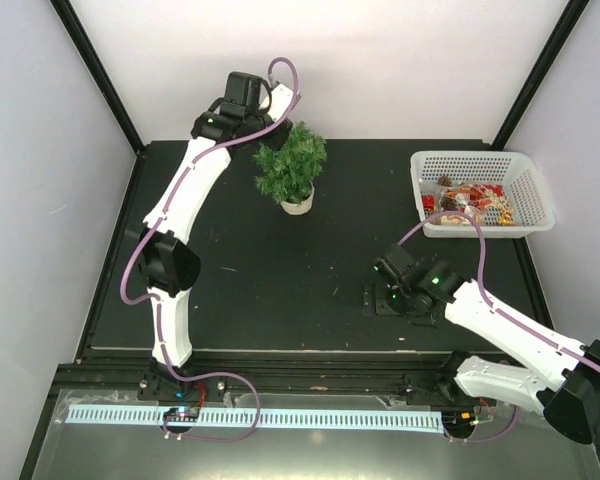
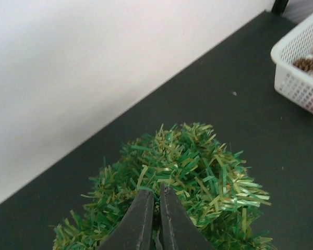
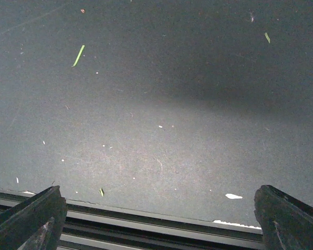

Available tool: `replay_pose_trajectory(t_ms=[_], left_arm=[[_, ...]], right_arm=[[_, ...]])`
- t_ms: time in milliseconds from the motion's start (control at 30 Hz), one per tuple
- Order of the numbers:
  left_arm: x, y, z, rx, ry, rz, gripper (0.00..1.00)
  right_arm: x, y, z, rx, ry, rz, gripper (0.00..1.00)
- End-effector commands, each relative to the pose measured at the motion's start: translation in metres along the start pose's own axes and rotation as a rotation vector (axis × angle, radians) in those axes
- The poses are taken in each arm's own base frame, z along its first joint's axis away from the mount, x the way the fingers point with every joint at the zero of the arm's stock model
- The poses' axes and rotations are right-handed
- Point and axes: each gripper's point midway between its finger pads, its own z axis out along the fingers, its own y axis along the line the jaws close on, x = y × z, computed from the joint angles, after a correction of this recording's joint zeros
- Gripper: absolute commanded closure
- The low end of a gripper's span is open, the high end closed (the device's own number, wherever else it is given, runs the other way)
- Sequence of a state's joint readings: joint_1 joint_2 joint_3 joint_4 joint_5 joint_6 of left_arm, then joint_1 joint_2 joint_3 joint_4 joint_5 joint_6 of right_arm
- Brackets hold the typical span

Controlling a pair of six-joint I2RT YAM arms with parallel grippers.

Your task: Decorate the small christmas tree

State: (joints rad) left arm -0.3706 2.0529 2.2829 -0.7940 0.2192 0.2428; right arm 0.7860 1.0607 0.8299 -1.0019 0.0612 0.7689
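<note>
The small christmas tree [image 1: 292, 165], bushy green on a whitish round base, stands at the back of the dark table, left of centre. My left gripper [image 1: 273, 135] reaches it from behind on the left. In the left wrist view its jaws [image 2: 156, 188] are shut, tips pressed together right at the top needles of the tree [image 2: 198, 166]; whether they pinch a needle I cannot tell. My right gripper [image 1: 385, 292] hovers low over the table's near right part. Its fingers [image 3: 31, 219] stand wide open with only bare mat between them.
A white plastic basket [image 1: 470, 156] of red and gold ornaments sits at the back right, its corner also showing in the left wrist view [image 2: 297, 67]. A black rail [image 3: 156, 221] runs along the table's near edge under the right gripper. White walls enclose the back.
</note>
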Motion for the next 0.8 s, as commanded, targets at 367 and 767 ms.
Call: replay_pose_trajectory(t_ms=[367, 767], left_arm=[[0.007, -0.005, -0.023, -0.043, 0.003, -0.022, 0.84], [-0.013, -0.002, -0.035, -0.075, -0.046, 0.007, 0.56]], right_arm=[[-0.005, 0.002, -0.001, -0.014, -0.043, 0.000, 0.01], [-0.015, 0.008, -0.004, -0.015, -0.061, -0.018, 0.01]])
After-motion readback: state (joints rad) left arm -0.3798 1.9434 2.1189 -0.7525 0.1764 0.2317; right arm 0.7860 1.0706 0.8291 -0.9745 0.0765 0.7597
